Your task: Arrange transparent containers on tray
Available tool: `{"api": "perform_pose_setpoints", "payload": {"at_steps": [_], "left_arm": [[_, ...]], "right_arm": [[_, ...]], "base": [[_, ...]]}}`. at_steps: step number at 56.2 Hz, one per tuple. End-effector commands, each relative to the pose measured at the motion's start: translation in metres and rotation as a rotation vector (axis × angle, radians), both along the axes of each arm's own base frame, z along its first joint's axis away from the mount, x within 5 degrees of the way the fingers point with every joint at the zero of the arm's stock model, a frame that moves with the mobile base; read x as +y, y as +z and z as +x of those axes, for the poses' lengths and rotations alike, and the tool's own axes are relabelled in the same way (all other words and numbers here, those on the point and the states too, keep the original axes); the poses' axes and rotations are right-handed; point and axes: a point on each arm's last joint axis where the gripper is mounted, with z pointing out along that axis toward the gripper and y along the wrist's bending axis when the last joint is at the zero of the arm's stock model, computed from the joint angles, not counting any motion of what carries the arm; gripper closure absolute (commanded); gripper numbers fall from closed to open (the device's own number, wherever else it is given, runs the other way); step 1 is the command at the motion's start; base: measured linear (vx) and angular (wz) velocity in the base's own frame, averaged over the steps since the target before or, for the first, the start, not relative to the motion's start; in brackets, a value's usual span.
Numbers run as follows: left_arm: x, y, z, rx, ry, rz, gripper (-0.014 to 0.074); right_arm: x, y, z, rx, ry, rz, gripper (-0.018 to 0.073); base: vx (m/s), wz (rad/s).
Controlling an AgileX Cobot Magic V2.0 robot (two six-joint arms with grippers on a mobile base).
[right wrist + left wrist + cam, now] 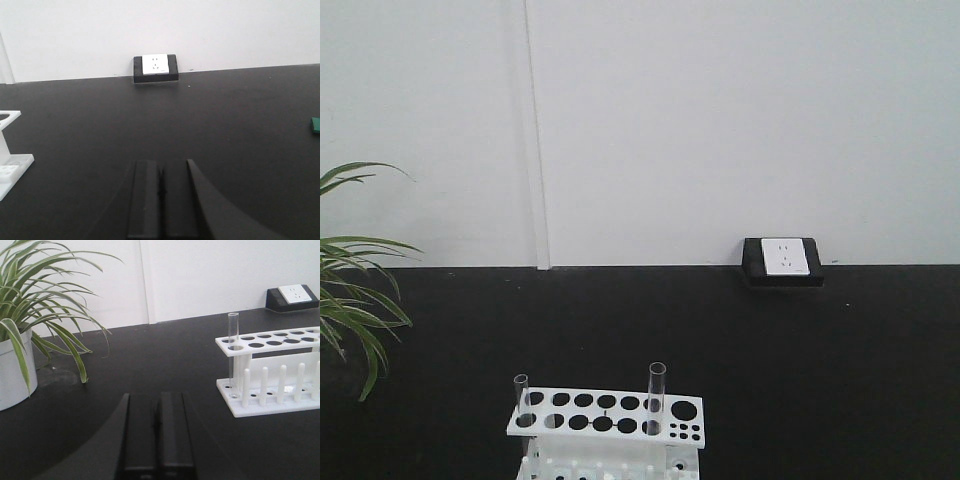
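Observation:
Two clear glass test tubes stand upright in a white rack [610,412]: one test tube [521,397] at its left end, another test tube [656,396] toward the right. The left wrist view shows one test tube [232,347] at the rack's [270,370] near-left corner. My left gripper [157,401] is shut with nothing between its fingers, low over the black table, left of the rack. My right gripper [161,165] is shut and empty too, right of the rack's end [10,160]. The yellow tray is out of view.
A potted plant [20,325] in a white pot stands at the left of the table. A black-and-white socket box [782,260] sits against the back wall. A small green object [315,125] lies at the right edge of the right wrist view.

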Motion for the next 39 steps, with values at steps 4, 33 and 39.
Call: {"api": "perform_pose_setpoints", "payload": {"at_steps": [4,33,39], "left_arm": [[0.0007,-0.0033,0.0000,-0.070,0.009,-0.014,0.0597],[0.0007,-0.0033,0.0000,-0.070,0.009,-0.014,0.0597],[0.0007,-0.0033,0.0000,-0.070,0.009,-0.014,0.0597]], "right_arm": [[-0.0001,0.0044,0.0007,-0.073,-0.002,-0.016,0.0571],[-0.0001,0.0045,0.0008,-0.075,-0.002,-0.016,0.0571],[-0.0001,0.0045,0.0008,-0.075,-0.002,-0.016,0.0571]], "base": [[0.00,0.00],[0.00,0.00],[0.00,0.00]]}}
